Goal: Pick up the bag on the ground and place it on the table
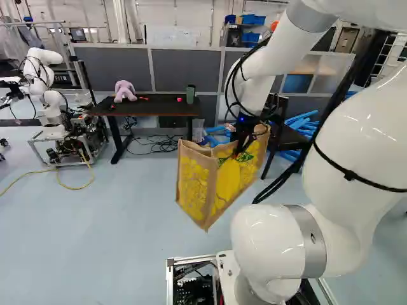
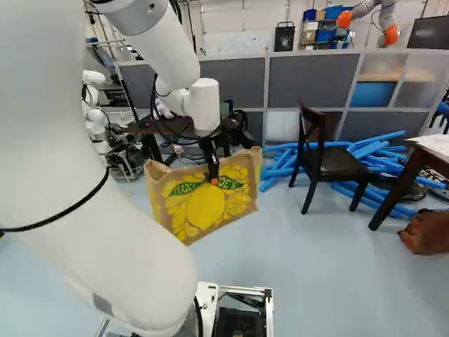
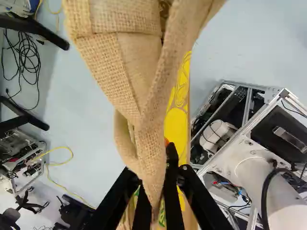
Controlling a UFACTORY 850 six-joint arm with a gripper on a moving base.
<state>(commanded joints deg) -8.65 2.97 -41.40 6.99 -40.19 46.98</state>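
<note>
"What's the gripper (image 2: 213,175) got there?"

"The tan and yellow bag (image 1: 227,181), pinched by its cloth between both fingers, and it's hanging tilted, one bottom corner lowest"

"And where's it hanging?"

"On our side of the dark table (image 1: 159,106), the one with the purple plush toy (image 1: 124,91) and green cup (image 1: 190,94). In the right base view the black chair (image 2: 335,166) stands to its right, blue tubes (image 2: 368,149) heaped behind"
</note>
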